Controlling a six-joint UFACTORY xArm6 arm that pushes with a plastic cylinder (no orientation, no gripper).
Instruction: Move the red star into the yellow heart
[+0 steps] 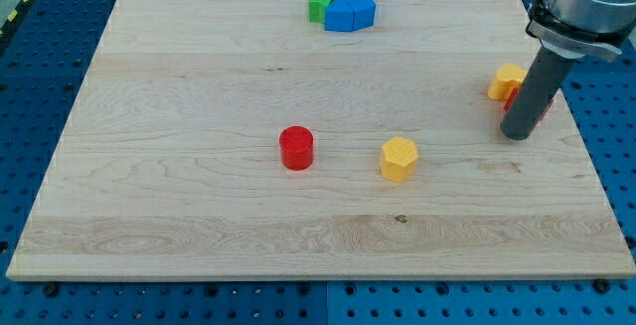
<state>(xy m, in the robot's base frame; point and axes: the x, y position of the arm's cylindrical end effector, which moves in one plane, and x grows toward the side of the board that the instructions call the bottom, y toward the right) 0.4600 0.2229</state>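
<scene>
My tip [517, 134] rests on the board at the view's right. The red star [510, 97] is mostly hidden behind the rod; only small red parts show on either side of it, just above the tip. The yellow heart [508, 79] lies right above and left of the star, and they look to be touching. The tip is just below both blocks.
A red cylinder [296, 148] and a yellow hexagon [398, 159] sit near the board's middle. A cluster of green blocks [320, 3] and blue blocks [350, 13] lies at the top edge. The board's right edge [576, 116] is close to the tip.
</scene>
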